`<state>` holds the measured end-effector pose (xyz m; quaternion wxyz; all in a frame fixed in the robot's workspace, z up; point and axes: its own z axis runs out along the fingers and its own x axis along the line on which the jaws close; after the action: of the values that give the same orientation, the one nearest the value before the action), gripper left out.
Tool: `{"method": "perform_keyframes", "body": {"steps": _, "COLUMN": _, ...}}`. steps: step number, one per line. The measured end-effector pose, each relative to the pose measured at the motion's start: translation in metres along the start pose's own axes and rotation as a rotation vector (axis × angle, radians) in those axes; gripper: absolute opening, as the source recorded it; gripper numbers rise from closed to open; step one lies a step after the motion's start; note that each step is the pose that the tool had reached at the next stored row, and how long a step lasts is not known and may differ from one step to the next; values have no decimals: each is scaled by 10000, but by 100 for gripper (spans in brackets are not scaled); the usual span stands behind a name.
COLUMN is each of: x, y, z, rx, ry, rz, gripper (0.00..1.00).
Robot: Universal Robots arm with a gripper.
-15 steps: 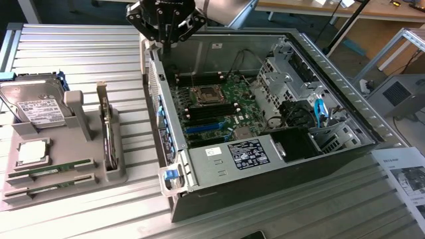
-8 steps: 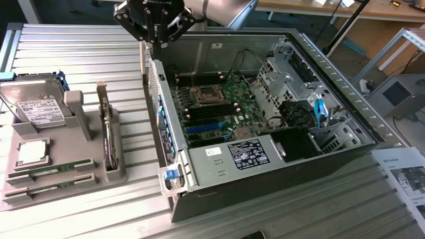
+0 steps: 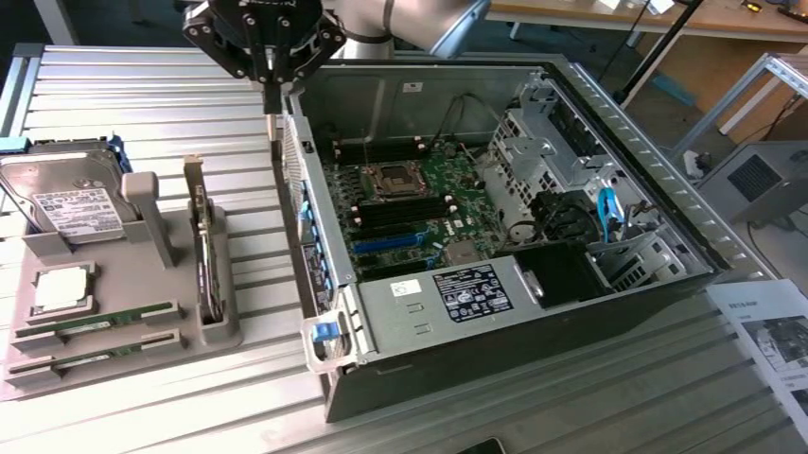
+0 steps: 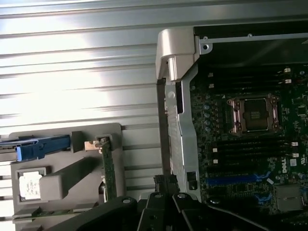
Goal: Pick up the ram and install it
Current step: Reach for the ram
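Green ram (image 3: 101, 324) lies untouched in its tray (image 3: 132, 279), well apart from my pincer (image 3: 271, 106), clenched on nothing beside the case wall (image 3: 293, 170); picking and installing both remain.

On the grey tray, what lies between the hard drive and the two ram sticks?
In the exterior view, the square silver processor chip lies there, with the hard drive on one side and the ram sticks on the other.

Cropped at exterior view's top: arm (image 3: 417, 19). At its right: paper sheet (image 3: 770, 326). Too small to read: chips on ram (image 3: 98, 324).
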<state>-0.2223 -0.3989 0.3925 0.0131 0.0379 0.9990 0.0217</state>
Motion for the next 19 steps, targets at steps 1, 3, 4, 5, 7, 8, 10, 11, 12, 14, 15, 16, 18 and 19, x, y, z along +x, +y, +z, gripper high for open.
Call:
{"method": "perform_keyframes", "body": {"steps": 1, "x": 23, "y": -2, "z": 0, "rx": 0, "ry": -1, "rz": 0, "gripper": 11}}
{"method": "perform_keyframes", "body": {"steps": 3, "x": 81, "y": -6, "z": -2, "rx": 1, "ry": 0, "rz": 0, "gripper": 11}}
{"method": "perform_keyframes", "body": {"steps": 4, "x": 108, "y": -8, "z": -2, "rx": 1, "ry": 0, "rz": 0, "gripper": 11}}
{"method": "perform_keyframes", "body": {"steps": 5, "x": 136, "y": -10, "z": -2, "rx": 0, "ry": 0, "rz": -1, "gripper": 11}}
{"method": "perform_keyframes", "body": {"steps": 7, "x": 202, "y": -15, "z": -3, "rx": 0, "ry": 0, "rz": 0, "gripper": 11}}
{"method": "perform_keyframes", "body": {"steps": 8, "x": 243, "y": -18, "z": -4, "rx": 0, "ry": 0, "rz": 1, "gripper": 11}}
{"method": "perform_keyframes", "body": {"steps": 10, "x": 296, "y": -23, "z": -4, "rx": 0, "ry": 0, "rz": 0, "gripper": 11}}
{"method": "perform_keyframes", "body": {"steps": 11, "x": 323, "y": -25, "z": -5, "rx": 0, "ry": 0, "rz": 0, "gripper": 11}}
{"method": "perform_keyframes", "body": {"steps": 12, "x": 350, "y": -27, "z": -6, "rx": 0, "ry": 0, "rz": -1, "gripper": 11}}
{"method": "perform_keyframes", "body": {"steps": 14, "x": 401, "y": -30, "z": -6, "rx": 0, "ry": 0, "rz": 0, "gripper": 11}}
{"method": "perform_keyframes", "body": {"steps": 15, "x": 425, "y": -32, "z": -7, "rx": 0, "ry": 0, "rz": 0, "gripper": 11}}
{"method": "perform_keyframes", "body": {"steps": 16, "x": 450, "y": -34, "z": -7, "rx": 0, "ry": 0, "rz": 1, "gripper": 11}}
{"method": "perform_keyframes", "body": {"steps": 18, "x": 503, "y": -38, "z": -8, "rx": 0, "ry": 0, "rz": 0, "gripper": 11}}
{"method": "perform_keyframes", "body": {"steps": 19, "x": 530, "y": -40, "z": -8, "rx": 0, "ry": -1, "rz": 0, "gripper": 11}}
